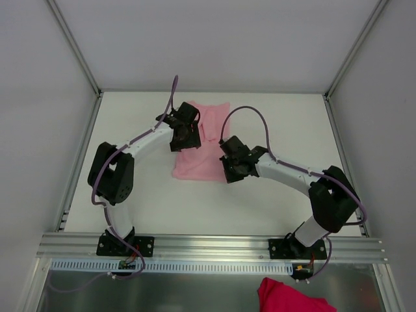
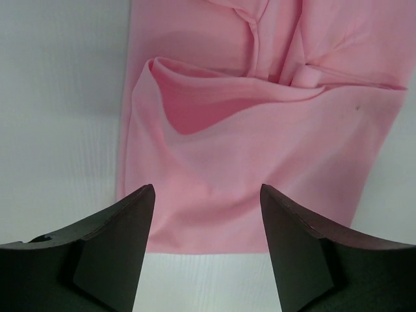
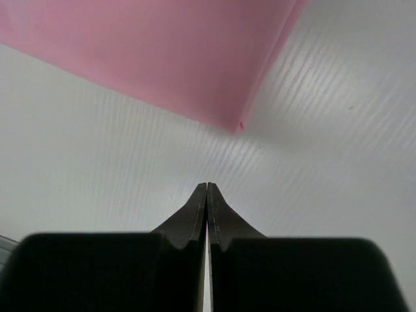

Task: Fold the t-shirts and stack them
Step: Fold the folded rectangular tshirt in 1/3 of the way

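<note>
Mid-fold: t-shirt point(image 2: 273, 143) below spread left gripper point(image 2: 207, 192), corner ahead of pressed-together right gripper point(image 3: 207, 187); likely needs hem pinched next.

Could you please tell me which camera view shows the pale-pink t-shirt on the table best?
The top external view: only there does the t-shirt show nearly whole, partly folded. The left wrist view gives a close-up of its creased layers and one edge; the right wrist view catches just one corner.
</note>
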